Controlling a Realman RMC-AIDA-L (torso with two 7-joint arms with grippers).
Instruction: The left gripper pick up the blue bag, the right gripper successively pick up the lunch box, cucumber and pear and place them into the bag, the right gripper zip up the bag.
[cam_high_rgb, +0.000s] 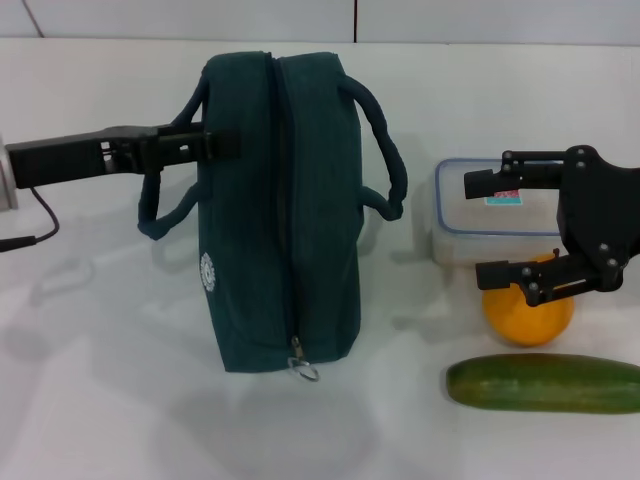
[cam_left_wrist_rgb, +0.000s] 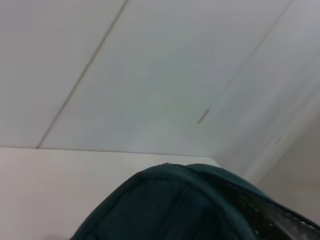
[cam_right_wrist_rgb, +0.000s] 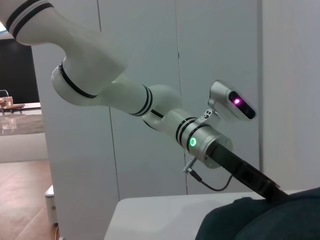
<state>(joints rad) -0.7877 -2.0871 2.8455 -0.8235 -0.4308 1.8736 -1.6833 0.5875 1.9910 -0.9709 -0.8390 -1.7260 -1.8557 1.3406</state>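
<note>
The blue bag (cam_high_rgb: 275, 210) stands upright in the middle of the table, its zipper pull (cam_high_rgb: 301, 364) at the near end. It also shows in the left wrist view (cam_left_wrist_rgb: 175, 205) and the right wrist view (cam_right_wrist_rgb: 265, 220). My left gripper (cam_high_rgb: 215, 144) reaches in from the left and is closing on the bag's left loop handle (cam_high_rgb: 152, 205). Its green-lit silver wrist (cam_right_wrist_rgb: 200, 142) shows in the right wrist view. My right gripper (cam_high_rgb: 497, 228) is open and empty, hovering over the lunch box (cam_high_rgb: 458, 240) and the pear (cam_high_rgb: 530, 320). The cucumber (cam_high_rgb: 545, 383) lies nearest, in front of the pear.
A black cable (cam_high_rgb: 40, 222) hangs at the far left beneath the left arm. The lunch box, pear and cucumber are bunched together to the right of the bag. A white wall runs behind the table.
</note>
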